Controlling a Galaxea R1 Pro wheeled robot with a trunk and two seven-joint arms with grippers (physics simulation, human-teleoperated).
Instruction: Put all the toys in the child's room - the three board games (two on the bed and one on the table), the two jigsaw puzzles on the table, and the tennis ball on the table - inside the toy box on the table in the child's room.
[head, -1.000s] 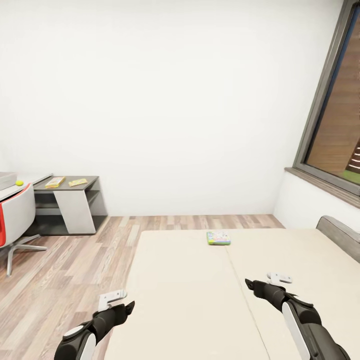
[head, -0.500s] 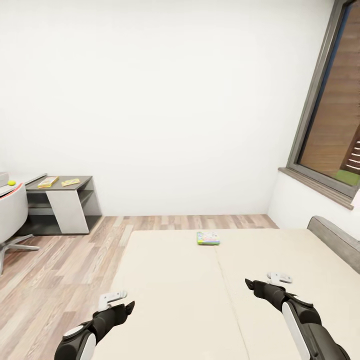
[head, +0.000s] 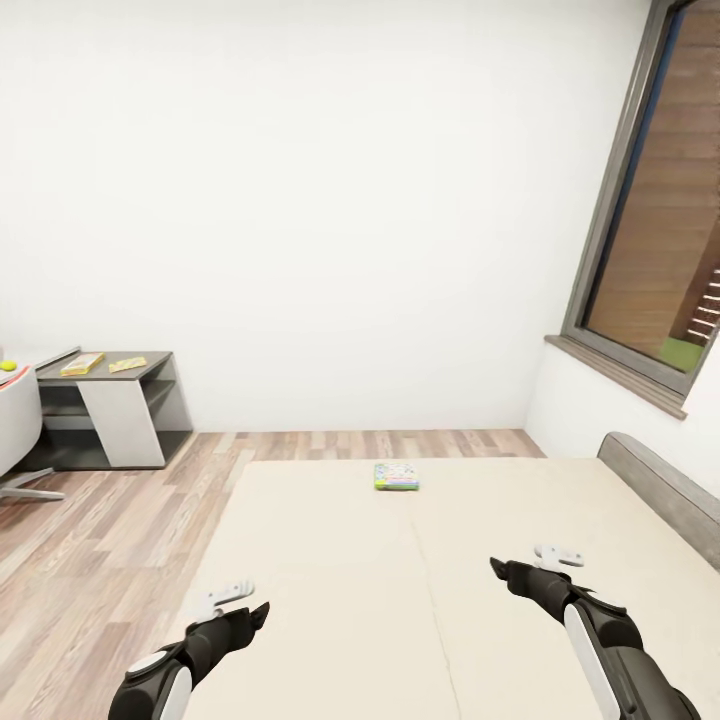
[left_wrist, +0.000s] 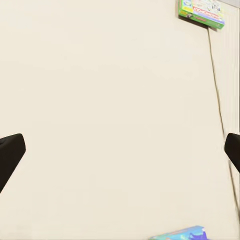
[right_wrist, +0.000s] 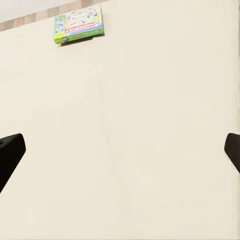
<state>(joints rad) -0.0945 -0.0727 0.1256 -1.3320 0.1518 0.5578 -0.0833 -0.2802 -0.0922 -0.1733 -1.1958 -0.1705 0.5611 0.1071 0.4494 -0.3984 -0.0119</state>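
Ahead, a green board game (head: 396, 476) lies flat near the far edge of the bed (head: 330, 600), well beyond both arms, likely the next pick. Left gripper (head: 240, 603) and right gripper (head: 528, 565) hover low over the cover, fingers spread and empty, seemingly readied for reaching.
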